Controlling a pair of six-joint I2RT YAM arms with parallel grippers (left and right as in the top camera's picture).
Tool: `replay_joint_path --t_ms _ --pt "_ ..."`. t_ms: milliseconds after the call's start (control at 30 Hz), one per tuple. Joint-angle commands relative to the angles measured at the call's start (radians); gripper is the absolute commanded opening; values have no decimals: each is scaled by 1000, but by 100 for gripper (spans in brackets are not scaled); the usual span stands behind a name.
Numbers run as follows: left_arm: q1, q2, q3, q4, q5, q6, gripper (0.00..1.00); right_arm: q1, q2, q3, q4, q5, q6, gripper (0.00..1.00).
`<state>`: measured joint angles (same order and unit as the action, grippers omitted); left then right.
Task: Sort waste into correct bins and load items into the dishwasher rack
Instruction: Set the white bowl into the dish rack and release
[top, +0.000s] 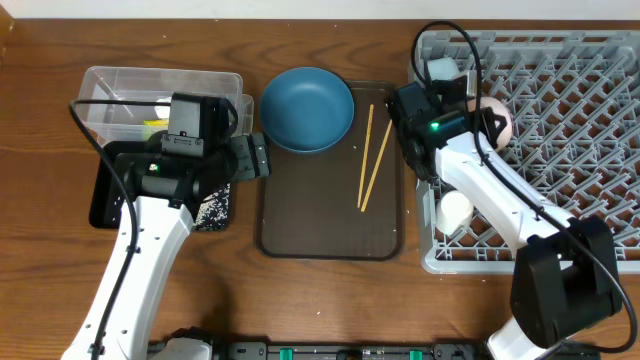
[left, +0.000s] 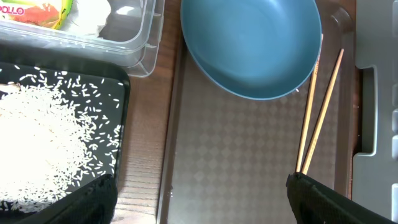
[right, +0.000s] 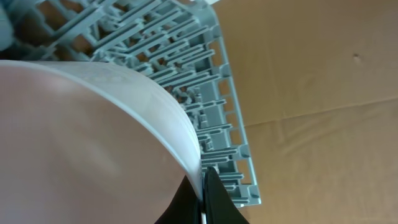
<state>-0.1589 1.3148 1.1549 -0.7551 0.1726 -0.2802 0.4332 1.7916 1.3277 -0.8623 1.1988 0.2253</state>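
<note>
My right gripper (top: 472, 112) (right: 202, 186) is shut on the rim of the white bowl (top: 496, 122) (right: 81, 137), held tilted over the grey dishwasher rack (top: 560, 150) (right: 186, 62). A small white cup (top: 455, 208) lies in the rack's front left. My left gripper (top: 252, 157) (left: 205, 202) is open and empty over the left edge of the brown tray (top: 310, 215) (left: 236, 155). The blue plate (top: 307, 108) (left: 249, 43) and two chopsticks (top: 370, 155) (left: 317, 112) lie on that tray. The clear tub (top: 215, 85) (left: 124, 43) holds the wrapper (left: 31, 12) and napkin (left: 93, 12). Rice (left: 43, 137) fills the black tray (top: 100, 200) (left: 118, 81).
A pale round item (top: 440, 68) sits in the rack's back left corner; I cannot tell what it is. The left arm covers much of the black tray from above. The rack's left wall stands right beside the brown tray.
</note>
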Motion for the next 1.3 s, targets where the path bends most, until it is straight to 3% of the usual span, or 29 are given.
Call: replay_joint_path --t_ms 0,333,433,700,1067,1267 --pt "3 -8 14 -1 -9 13 90 -2 11 0 -14 -47 -6 1" --pt "3 -8 14 -1 -9 13 90 4 11 0 -41 -212 -6 1" --pt "3 -8 14 -1 -9 13 89 25 10 0 -64 -240 -6 34" --pt "3 -8 14 -1 -9 13 90 94 -44 0 -88 -254 -6 56" --pt "3 -8 14 -1 -9 13 90 82 -233 53 -18 -503 -6 59" --pt "3 -8 14 -1 -9 13 90 64 -251 72 190 -970 43 56"
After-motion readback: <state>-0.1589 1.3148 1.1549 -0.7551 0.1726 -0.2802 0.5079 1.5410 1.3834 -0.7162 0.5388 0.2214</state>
